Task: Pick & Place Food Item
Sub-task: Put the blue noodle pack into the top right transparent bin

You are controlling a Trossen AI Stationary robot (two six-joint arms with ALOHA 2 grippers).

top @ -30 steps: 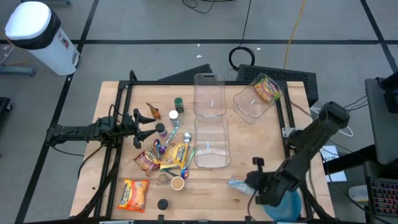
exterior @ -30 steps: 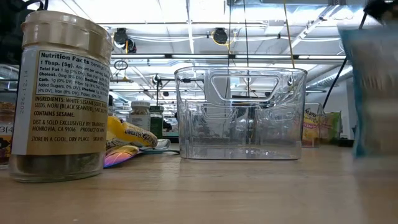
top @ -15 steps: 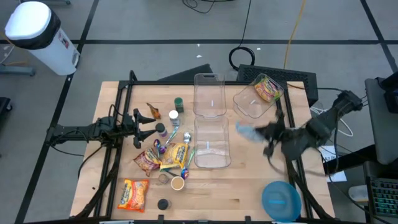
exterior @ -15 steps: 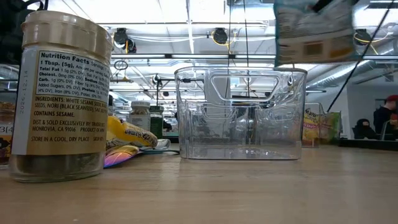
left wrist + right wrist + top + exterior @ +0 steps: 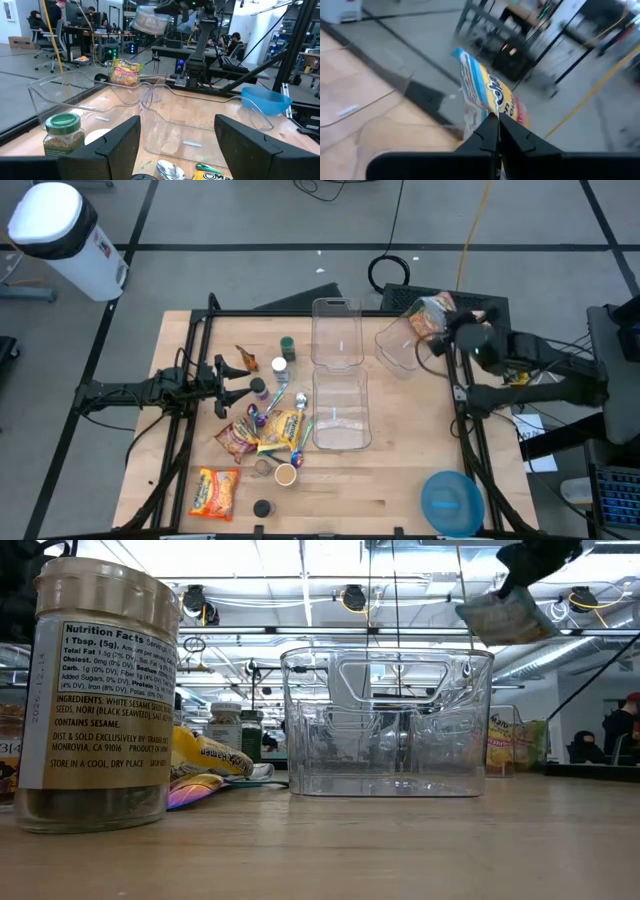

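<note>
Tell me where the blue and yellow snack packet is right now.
The snack packet is pinched in the right hand, held in the air at the table's far right corner, above the tilted clear bin that already holds a ramen pack.

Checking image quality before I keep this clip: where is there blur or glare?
Right wrist view: motion-smeared room and table behind the blue-and-yellow snack packet in the right gripper. Low view: bright ceiling lights behind the clear plastic bin; near brown-lidded spice jar readable. High view: sharp.

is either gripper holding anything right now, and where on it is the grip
The right gripper is shut on a snack packet, pinched at one edge, above the far-right clear bin. The left gripper is open and holds nothing.
</note>
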